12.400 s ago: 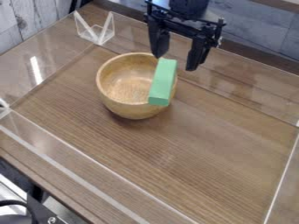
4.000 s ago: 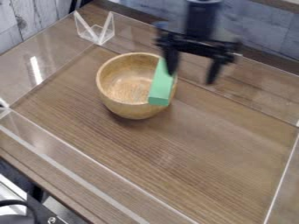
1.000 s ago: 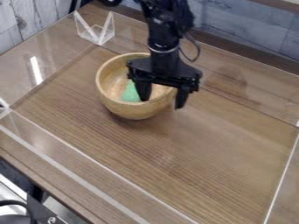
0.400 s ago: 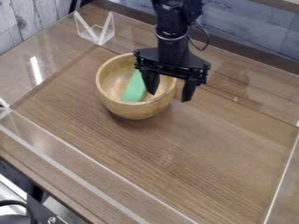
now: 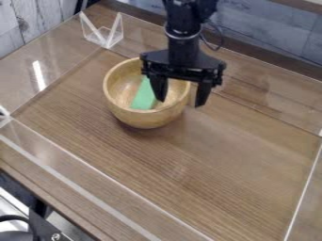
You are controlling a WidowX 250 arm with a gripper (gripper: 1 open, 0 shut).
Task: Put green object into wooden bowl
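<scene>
Centre-top of frame, green block (image 5: 147, 93) lies inside wooden bowl (image 5: 147, 92), leaning on its left inner wall, long axis running up-right. Gripper (image 5: 184, 90) hangs w/ jaws spread, empty, just right of & above block.

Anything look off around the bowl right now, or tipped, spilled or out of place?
Nothing stands out. The green block lies inside the wooden bowl, leaning on its inner wall. The bowl sits upright on the table, and the claw hangs open above it, holding nothing.
</scene>
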